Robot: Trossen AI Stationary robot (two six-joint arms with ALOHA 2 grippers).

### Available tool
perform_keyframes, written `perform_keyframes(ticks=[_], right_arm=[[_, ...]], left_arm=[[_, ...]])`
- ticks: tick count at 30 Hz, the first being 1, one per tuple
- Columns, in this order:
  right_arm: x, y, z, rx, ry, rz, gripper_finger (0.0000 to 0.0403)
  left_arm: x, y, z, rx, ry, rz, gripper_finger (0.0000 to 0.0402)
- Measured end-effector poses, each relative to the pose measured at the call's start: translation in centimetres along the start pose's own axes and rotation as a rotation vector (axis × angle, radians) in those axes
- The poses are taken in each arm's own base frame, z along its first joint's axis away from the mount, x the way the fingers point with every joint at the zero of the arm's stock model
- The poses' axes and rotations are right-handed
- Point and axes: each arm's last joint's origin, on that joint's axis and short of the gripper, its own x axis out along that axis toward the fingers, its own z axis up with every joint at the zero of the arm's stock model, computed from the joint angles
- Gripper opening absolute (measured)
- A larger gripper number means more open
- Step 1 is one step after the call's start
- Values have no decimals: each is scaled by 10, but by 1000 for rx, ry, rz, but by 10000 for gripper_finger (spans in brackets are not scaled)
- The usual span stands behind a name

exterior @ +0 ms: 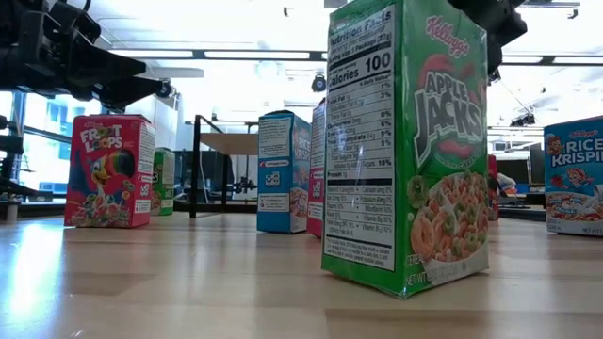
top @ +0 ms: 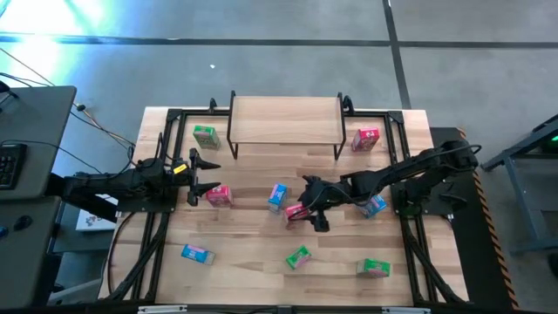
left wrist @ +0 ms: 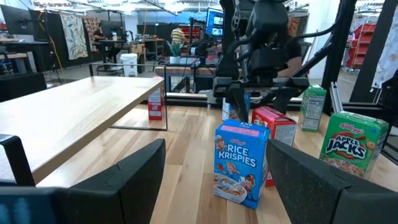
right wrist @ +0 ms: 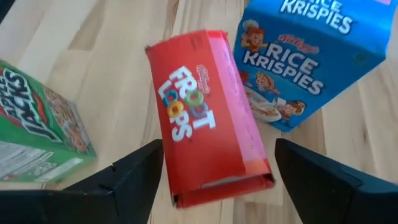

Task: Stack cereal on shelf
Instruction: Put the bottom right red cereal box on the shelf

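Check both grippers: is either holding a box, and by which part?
Neither. The right gripper is open around a red box; the left gripper is open, empty.

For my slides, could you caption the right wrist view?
Open right gripper straddles a red Froot Loops box beside a Rice Krispies box.

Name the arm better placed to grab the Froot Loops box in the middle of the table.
Right. Its claw is open and hangs directly over that Froot Loops box, fingers on either side. The left claw, also open, sits near another red box by the table's left side.
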Motion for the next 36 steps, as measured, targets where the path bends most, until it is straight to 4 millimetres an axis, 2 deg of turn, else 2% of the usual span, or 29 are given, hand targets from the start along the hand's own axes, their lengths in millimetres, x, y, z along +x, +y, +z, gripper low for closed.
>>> perform_keyframes(ticks=[14,18,26,36], right_arm=[[0,0,1,52,-11,-3,167],[0,0,1,80,-10,-3,143],[-15,-1,4,174,-16,-23,148],[-56,-4,8,287,-54,-99,149]], left_arm=[[0,0,0,0,0,0,270],[0,0,0,0,0,0,270],[0,0,0,0,0,0,270],[0,0,0,0,0,0,270]])
